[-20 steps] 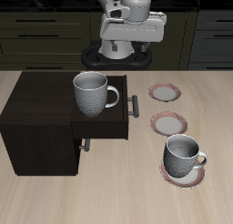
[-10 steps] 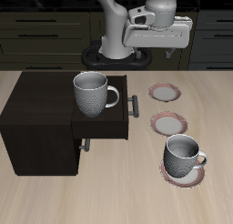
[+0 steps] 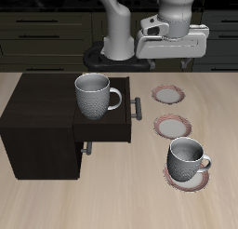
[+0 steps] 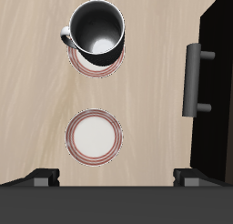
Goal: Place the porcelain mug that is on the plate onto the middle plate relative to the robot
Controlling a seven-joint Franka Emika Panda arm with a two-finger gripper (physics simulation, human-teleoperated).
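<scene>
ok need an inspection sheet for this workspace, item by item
surface: pale wood table, bare along its front edge.
job's things: the porcelain mug stands upright on the plate nearest the table's front edge; the middle plate is bare; a third plate lies farther back.
clutter: a second mug stands in a dark cabinet's drawer, which is pulled partly out.
grippers: the gripper hangs high above the plates, nothing held; its fingertips are open.
cables: nothing seen.
surroundings: dark kitchen cabinets behind the table.
</scene>
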